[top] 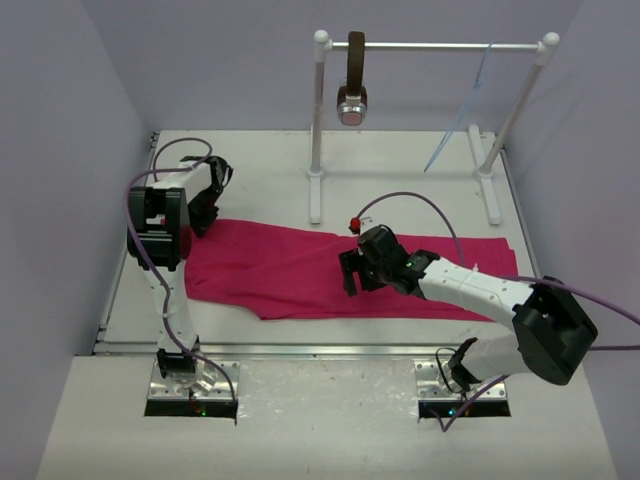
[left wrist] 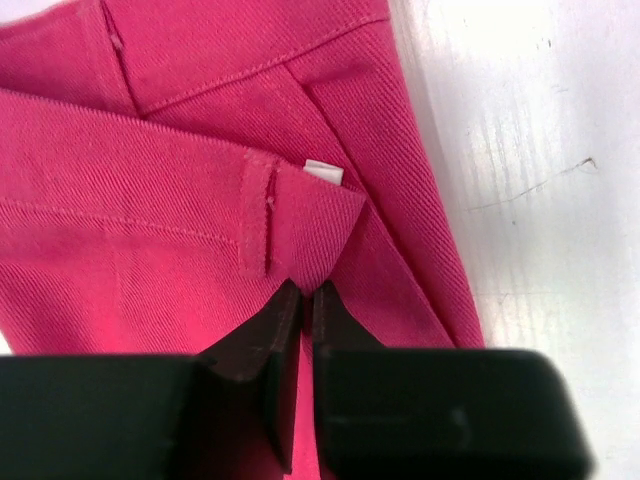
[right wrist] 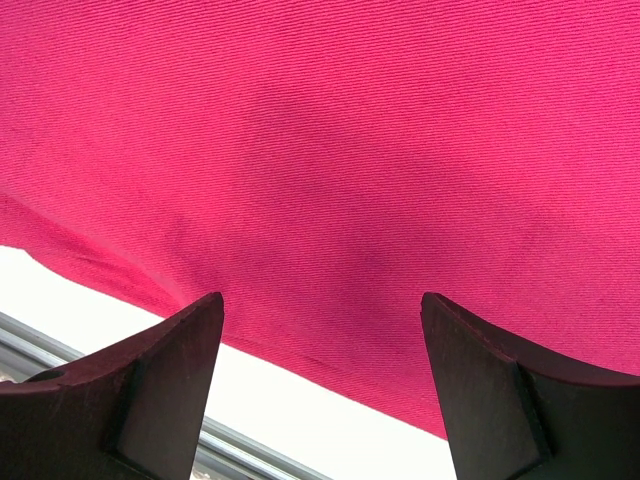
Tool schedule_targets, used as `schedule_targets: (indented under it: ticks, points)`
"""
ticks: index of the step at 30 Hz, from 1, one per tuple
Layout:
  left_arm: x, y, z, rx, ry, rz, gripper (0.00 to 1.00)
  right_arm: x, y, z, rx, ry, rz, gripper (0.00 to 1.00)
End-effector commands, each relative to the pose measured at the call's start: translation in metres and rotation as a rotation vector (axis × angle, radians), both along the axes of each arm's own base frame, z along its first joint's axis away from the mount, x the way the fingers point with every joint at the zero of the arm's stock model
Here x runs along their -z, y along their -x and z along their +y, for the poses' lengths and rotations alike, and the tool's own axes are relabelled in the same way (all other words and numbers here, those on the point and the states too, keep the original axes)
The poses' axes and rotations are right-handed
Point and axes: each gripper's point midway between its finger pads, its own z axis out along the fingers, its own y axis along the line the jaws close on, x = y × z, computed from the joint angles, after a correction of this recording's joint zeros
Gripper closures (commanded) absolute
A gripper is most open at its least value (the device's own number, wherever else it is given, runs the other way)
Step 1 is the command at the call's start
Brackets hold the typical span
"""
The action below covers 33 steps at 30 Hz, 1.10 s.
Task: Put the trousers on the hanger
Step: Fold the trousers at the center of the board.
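Note:
The magenta trousers (top: pixel 280 265) lie flat across the table, running from left to right. At their left end my left gripper (top: pixel 205 215) is shut on a raised fold of the waistband (left wrist: pixel 308 288), close to a belt loop and a small white label (left wrist: pixel 324 172). Pink cloth shows between the fingertips. My right gripper (top: pixel 350 272) hovers open over the middle of the trousers (right wrist: pixel 330 150), near their front edge, with nothing between its fingers (right wrist: pixel 180 340). The pale blue hanger (top: pixel 455 125) hangs slanted from the right part of the rack rail.
A white rack (top: pixel 440 46) stands at the back of the table, its two posts on flat feet. A pair of brown and silver headphones hangs at the rail's left. The table's metal front edge (right wrist: pixel 230 440) runs just below the trousers.

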Motion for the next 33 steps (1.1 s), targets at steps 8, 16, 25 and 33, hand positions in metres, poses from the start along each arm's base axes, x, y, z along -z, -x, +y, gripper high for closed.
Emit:
schedule_targets:
  ticks: [8, 16, 25, 33]
  points:
    - [-0.066, -0.004, 0.01, -0.053, -0.054, -0.161, 1.0, 0.012, -0.012, 0.0, 0.016, 0.057, 0.004, 0.19]
    - [-0.091, -0.007, 0.014, -0.095, -0.044, -0.223, 1.0, 0.058, -0.02, -0.024, 0.089, 0.22, 0.109, 0.18]
    - [-0.108, 0.005, 0.041, -0.185, -0.028, -0.277, 1.0, 0.066, -0.02, -0.03, 0.114, 0.236, 0.127, 0.16]
    - [-0.139, 0.005, 0.064, -0.217, -0.024, -0.385, 1.0, 0.074, -0.016, -0.034, 0.118, 0.249, 0.172, 0.16]
